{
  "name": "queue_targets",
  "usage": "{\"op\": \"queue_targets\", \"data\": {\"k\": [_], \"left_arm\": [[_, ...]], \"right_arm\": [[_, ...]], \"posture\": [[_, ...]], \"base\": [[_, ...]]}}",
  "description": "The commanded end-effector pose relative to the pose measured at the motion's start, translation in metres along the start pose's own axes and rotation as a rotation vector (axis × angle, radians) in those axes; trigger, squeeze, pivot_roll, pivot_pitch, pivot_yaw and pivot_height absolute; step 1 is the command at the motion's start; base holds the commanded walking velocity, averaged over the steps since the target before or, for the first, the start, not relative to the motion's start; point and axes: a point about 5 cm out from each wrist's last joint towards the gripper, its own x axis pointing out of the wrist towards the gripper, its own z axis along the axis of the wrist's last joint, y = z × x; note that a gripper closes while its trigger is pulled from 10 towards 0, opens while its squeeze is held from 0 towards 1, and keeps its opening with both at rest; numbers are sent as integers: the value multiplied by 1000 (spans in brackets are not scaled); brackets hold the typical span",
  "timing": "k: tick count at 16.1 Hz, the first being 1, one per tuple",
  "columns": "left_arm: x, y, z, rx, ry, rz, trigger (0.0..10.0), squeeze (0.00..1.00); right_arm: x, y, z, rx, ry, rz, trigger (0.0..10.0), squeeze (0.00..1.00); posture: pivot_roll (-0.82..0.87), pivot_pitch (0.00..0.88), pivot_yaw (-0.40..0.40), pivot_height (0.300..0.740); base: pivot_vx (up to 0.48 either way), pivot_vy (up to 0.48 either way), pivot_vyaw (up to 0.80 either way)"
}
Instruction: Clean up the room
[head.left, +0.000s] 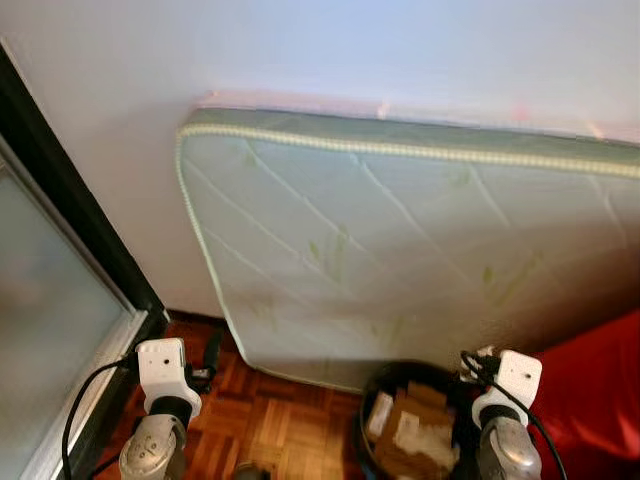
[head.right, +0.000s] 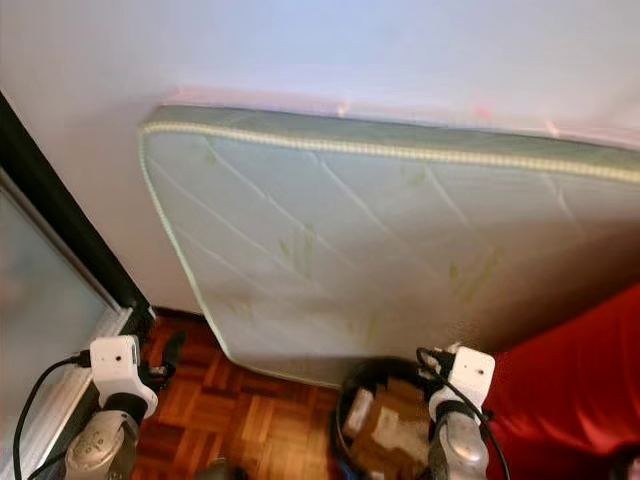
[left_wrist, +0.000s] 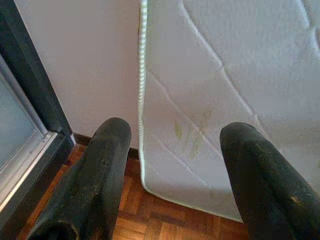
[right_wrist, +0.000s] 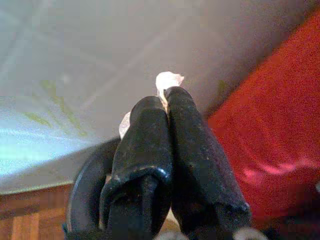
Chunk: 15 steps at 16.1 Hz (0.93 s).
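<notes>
Parquet floor with a big quilted mattress (head.left: 420, 250) leaning on the wall, black bin (head.left: 372, 395) at 5 o'clock under the right gripper (right_wrist: 165, 97) pinching a paper scrap (right_wrist: 168, 79); I'd release right above it, left gripper (left_wrist: 172, 150) spread wide, idle.

**Scrap pinched above the bin**

A small white crumpled scrap (right_wrist: 168, 80), paper or tissue by the look of it, is pinched between the closed jaws of the right gripper (right_wrist: 166, 97), with only its tip poking past the fingertips. Directly below it stands a round black bin (head.left: 372, 392) on the parquet floor, at the foot of the mattress. The bin is upright and already holds brown cardboard pieces (head.left: 420, 425) and bits of white paper.
</notes>
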Motion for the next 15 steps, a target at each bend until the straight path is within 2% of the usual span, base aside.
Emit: {"op": "queue_targets", "data": {"k": [1, 3, 4, 7, 9, 11, 15], "left_arm": [[-4, 4, -1, 16, 17, 4, 10000, 0], [-7, 6, -5, 11, 29, 13, 10000, 0], [-11, 8, -7, 7, 33, 19, 10000, 0], [-19, 9, -6, 9, 34, 20, 10000, 0], [-23, 9, -4, 11, 28, 21, 10000, 0], [-28, 8, 2, 11, 14, 17, 10000, 0], [-32, 3, 14, 7, -15, 7, 10000, 0]], "right_arm": [[-2, -3, -7, 1, 37, -7, 10000, 0], [-1, -6, -8, -4, 51, -21, 10000, 0], [0, -10, -10, 26, 86, -47, 10000, 0], [3, -13, -13, 27, 156, -43, 10000, 0], [7, -8, -12, 41, 192, 4, 10000, 0], [11, 9, -8, 12, 212, 102, 10000, 0], [18, 17, 4, -5, 187, 118, 10000, 0]], "posture": [[115, 152, -15, 651], [121, 162, -15, 651], [127, 178, -18, 651], [145, 215, -22, 651], [160, 238, -22, 651], [184, 281, -19, 651], [206, 322, -16, 651]], "base": [[0, 0, 0], [0, 0, 0], [0, 0, 0], [0, 0, 0], [0, 0, 0], [0, 0, 0], [0, 0, 0]]}}
